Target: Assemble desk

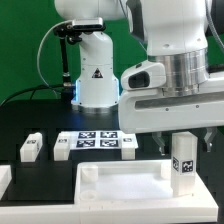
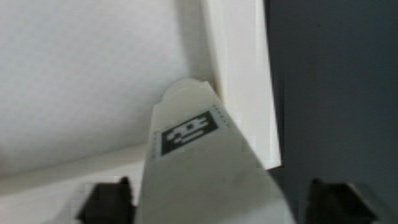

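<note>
We see the arm's gripper (image 1: 186,140) lowered over 1 upright leg post (image 1: 183,160), at the exterior view's right end of the desk's top panel (image 1: 120,185). The panel lies flat on the black table (image 1: 25,120), near the front edge. In the wrist view the 2 dark fingers (image 2: 111,203) stand on either side of the leg. There is a clear gap on both sides, so we judge the jaws open and straddling it, with nothing gripped.

To do this step well, we would centre the leg between the pads, then close squarely on its flat sides, well above the base. That way the post does not tip or twist as the grip tightens. We cannot tell whether its foot sits in the panel's corner or just beside it.

The leg's long axis is vertical, and its black-and-white tag (image 2: 187,131) faces the exterior camera. The panel's long axis runs across the exterior view from left to right.

2 more legs, one (image 1: 32,147) and the other (image 1: 62,147), lie at that view's left beside the marker board (image 1: 97,142).
</note>
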Controlling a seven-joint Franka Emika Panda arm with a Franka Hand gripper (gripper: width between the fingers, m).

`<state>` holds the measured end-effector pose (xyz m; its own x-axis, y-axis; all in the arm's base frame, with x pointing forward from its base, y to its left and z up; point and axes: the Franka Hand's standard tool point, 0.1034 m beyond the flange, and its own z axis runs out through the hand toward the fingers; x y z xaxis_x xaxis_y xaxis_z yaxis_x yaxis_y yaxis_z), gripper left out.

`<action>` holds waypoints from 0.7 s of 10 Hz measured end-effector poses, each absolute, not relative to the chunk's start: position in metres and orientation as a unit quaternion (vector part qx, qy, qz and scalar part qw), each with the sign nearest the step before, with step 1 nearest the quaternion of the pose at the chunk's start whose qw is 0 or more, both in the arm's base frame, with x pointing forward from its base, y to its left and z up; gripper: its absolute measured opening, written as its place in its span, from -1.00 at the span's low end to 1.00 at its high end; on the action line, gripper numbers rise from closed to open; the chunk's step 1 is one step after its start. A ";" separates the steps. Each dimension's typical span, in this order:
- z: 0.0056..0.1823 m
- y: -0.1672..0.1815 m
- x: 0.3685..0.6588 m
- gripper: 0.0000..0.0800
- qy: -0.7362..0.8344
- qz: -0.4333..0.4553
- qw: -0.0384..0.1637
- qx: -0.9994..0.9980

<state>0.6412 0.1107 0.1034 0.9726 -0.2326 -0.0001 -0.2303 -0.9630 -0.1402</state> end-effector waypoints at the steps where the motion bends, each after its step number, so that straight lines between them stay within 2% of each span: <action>1: 0.103 0.111 0.641 -0.17 0.152 -0.006 0.070 -0.986; 4: 0.103 0.107 0.641 -0.26 0.250 0.000 0.068 -0.966; 6: 0.103 0.108 0.642 -0.26 0.385 0.006 0.065 -0.921; 7: 0.102 0.109 0.642 -0.26 0.466 0.011 0.070 -0.882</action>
